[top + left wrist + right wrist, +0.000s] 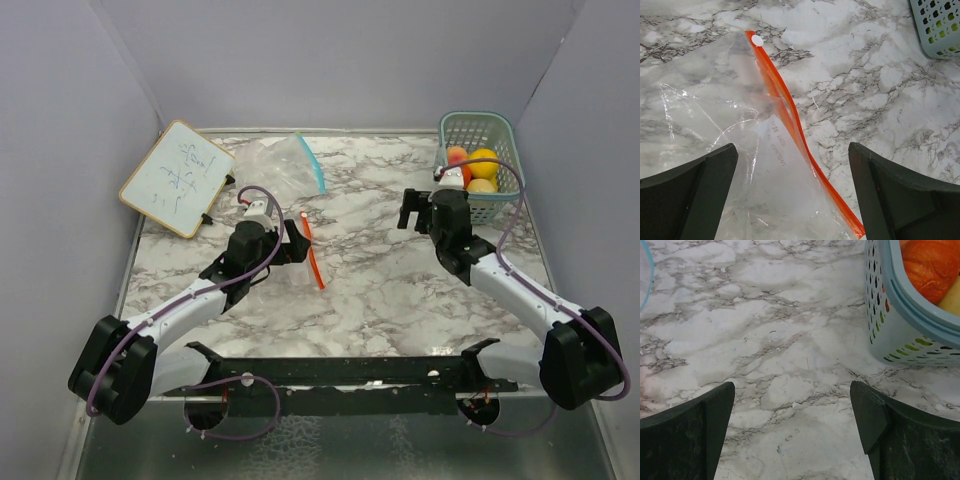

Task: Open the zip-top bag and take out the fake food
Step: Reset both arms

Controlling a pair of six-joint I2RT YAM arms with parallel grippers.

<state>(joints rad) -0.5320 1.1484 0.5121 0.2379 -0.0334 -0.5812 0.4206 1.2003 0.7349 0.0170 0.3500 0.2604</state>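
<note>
Left jaws: wide apart, empty, above orange-zipped bag (pixel 780 200)
Right jaws: wide apart, empty, beside basket (pixel 480 128)
Fake food (pixel 483 160): in basket, far right

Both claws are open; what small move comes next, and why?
Probably draw the right claw back from the basket: it holds nothing, fake food sits in the basket, and the orange-zip bag under the left claw looks empty.
</note>
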